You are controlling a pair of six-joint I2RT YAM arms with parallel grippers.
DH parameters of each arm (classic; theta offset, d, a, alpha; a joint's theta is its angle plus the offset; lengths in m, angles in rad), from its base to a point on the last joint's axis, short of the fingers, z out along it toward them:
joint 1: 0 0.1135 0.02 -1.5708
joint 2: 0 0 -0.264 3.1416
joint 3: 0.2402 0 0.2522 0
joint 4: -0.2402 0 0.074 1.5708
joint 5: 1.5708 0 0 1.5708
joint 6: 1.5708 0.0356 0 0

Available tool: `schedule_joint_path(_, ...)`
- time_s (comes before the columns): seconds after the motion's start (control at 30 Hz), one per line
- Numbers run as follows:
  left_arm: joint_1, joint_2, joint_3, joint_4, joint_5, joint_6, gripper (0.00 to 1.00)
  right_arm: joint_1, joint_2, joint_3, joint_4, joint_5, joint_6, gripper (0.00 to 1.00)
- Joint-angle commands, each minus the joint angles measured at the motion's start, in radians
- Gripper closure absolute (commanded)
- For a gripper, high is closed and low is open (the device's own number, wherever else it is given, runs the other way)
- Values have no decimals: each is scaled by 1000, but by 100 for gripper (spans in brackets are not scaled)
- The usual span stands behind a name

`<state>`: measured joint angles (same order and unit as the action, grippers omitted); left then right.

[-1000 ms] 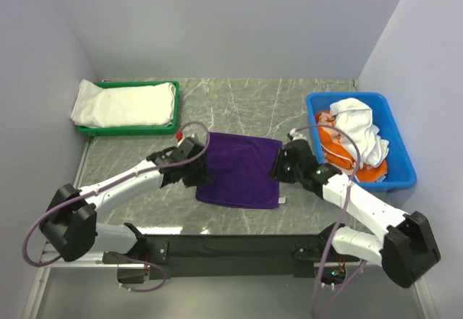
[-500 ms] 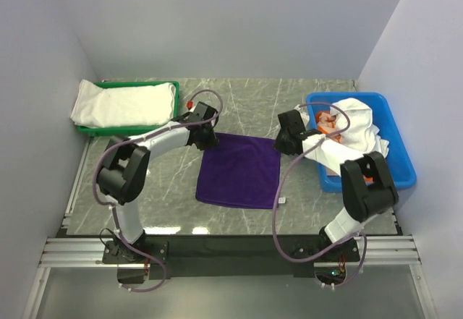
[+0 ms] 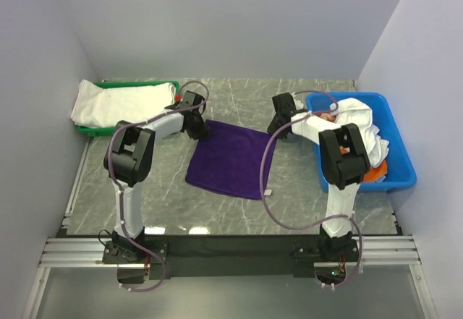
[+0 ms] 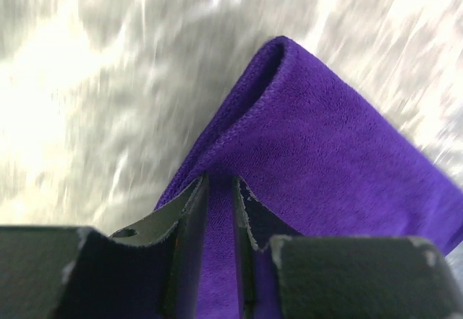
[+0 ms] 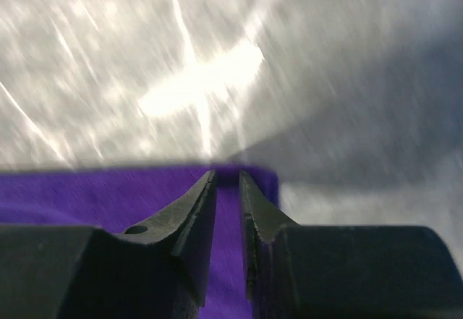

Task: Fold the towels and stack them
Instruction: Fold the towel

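Only the wrist views show the grips: the left claw [image 4: 221,185] stands narrow, pinching the purple towel [image 4: 325,138] at its far left corner, and the right claw [image 5: 228,178] pinches its far right corner. From above, the towel lies skewed mid-worktop [image 3: 239,103]. A white towel [image 3: 116,104] fills the green tray [image 3: 98,129] on the far left. White towels [image 3: 362,120] and an orange towel [image 3: 375,173] heap in the blue bin [image 3: 402,152] on the right.

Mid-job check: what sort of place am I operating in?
Probably a lab test cell, not a home: plain walls box in a marble-pattern table, with a green tray and blue bin flanking the purple towel.
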<state>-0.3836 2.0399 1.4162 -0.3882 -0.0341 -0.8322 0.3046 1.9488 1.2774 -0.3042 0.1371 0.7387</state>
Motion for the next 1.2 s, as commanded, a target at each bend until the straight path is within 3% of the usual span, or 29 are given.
schedule_joint_path(0.0,34,75,84,-40,3,12,73,-25,76,127,-47,9,-4,73)
schedule_joint_path(0.23,43,140,193,-64,72,5,67,-59,269,462,-167,-22,-30,72)
schedule_joint_path(0.33,43,108,191,-81,69,11,64,-58,274,502,-185,-27,-77,72)
schedule_joint_path(0.57,43,-76,121,-95,39,44,48,-35,27,280,-148,-22,-188,69)
schedule_joint_path(0.67,41,-185,81,-106,39,71,32,5,-39,188,-154,-11,-177,69)
schedule_joint_path(0.8,41,-351,32,-133,-55,145,3,47,-62,77,-125,-17,-136,70)
schedule_joint_path(0.9,43,-453,-20,-153,-133,204,1,65,-36,51,-116,-34,-104,71)
schedule_joint_path(1.03,45,-584,-123,-129,-211,269,1,68,2,39,-90,-57,-75,87)
schedule_joint_path(1.17,45,-691,-265,-92,-240,300,1,59,82,109,-122,-35,-90,87)
